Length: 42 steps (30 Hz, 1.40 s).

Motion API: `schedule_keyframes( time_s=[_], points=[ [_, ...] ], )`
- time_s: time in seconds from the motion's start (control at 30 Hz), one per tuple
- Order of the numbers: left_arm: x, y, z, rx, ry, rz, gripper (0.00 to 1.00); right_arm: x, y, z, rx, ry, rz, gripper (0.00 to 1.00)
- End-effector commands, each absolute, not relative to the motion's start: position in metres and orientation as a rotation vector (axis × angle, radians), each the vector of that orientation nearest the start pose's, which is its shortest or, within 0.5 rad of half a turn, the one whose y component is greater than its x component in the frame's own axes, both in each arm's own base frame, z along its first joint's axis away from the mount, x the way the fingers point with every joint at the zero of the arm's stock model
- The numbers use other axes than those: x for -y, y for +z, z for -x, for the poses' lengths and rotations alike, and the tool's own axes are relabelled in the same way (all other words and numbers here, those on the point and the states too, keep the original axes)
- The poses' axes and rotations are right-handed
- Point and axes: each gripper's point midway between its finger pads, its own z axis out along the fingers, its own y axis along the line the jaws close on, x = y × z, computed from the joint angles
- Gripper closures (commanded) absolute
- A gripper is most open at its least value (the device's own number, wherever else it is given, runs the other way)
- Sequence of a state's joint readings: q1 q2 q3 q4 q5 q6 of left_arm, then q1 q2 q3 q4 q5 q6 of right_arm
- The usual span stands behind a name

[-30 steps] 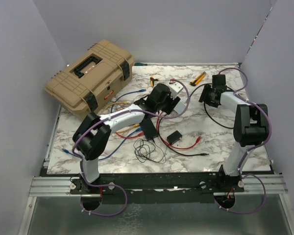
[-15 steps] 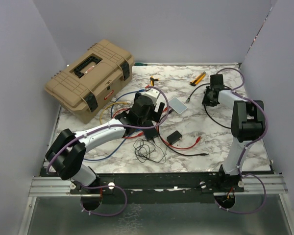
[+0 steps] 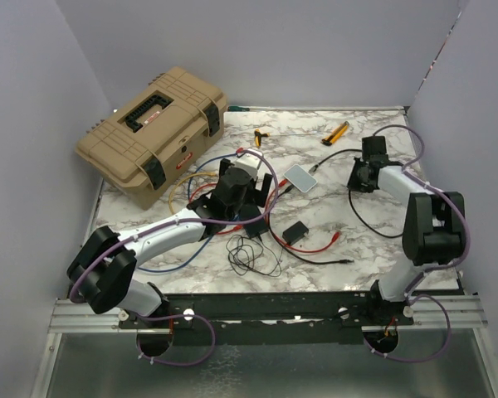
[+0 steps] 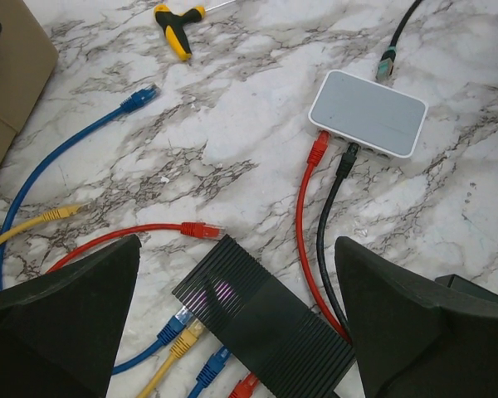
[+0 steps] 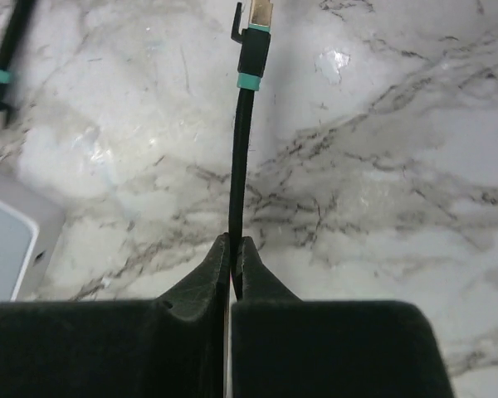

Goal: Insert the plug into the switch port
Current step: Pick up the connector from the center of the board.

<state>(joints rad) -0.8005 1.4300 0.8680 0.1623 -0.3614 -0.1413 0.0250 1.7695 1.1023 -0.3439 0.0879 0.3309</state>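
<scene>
One plug is gripped, but it is not yet in the switch.
Now the right claw [image 5: 232,249] is closed tight on a black cable [image 5: 236,166] a little behind its plug [image 5: 254,37], to the right of the white switch [image 4: 368,112] and apart from it. To the left of the switch, the left claw [image 4: 241,319] is wide open and holds nothing. A red cable [image 4: 307,215] already sits in one of the ports [image 4: 336,143]. I judge that carrying, aligning and pushing in remain.
</scene>
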Motion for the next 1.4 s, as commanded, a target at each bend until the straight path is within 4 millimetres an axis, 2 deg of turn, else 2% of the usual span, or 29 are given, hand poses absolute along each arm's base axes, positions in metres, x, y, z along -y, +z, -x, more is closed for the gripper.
schedule_keyframes(
  time_s=[0.0, 0.23, 0.63, 0.8, 1.03, 1.37],
  points=[
    [0.269, 0.186, -0.340, -1.853, -0.312, -0.328, 0.01, -0.020, 0.081, -0.387, -2.436, 0.136, -0.421, 0.99],
    [0.292, 0.195, -0.332, -1.840, -0.503, -0.297, 0.01, -0.044, 0.132, -0.361, -2.239, 0.340, -0.317, 0.99],
    [0.331, 0.210, -0.317, -1.822, -0.756, -0.266, 0.04, -0.087, 0.181, -0.323, -1.957, 0.654, -0.156, 0.99],
    [0.361, 0.222, -0.304, -1.777, -0.804, -0.281, 0.06, -0.104, 0.190, -0.306, -1.873, 0.789, -0.107, 0.99],
    [0.412, 0.244, -0.284, -1.665, -0.933, -0.278, 0.13, -0.122, 0.188, -0.282, -1.775, 0.954, -0.088, 0.99],
    [0.452, 0.224, -0.297, -1.685, -0.952, -0.212, 0.26, -0.122, 0.177, -0.266, -1.742, 0.974, -0.102, 0.99]
  ],
)
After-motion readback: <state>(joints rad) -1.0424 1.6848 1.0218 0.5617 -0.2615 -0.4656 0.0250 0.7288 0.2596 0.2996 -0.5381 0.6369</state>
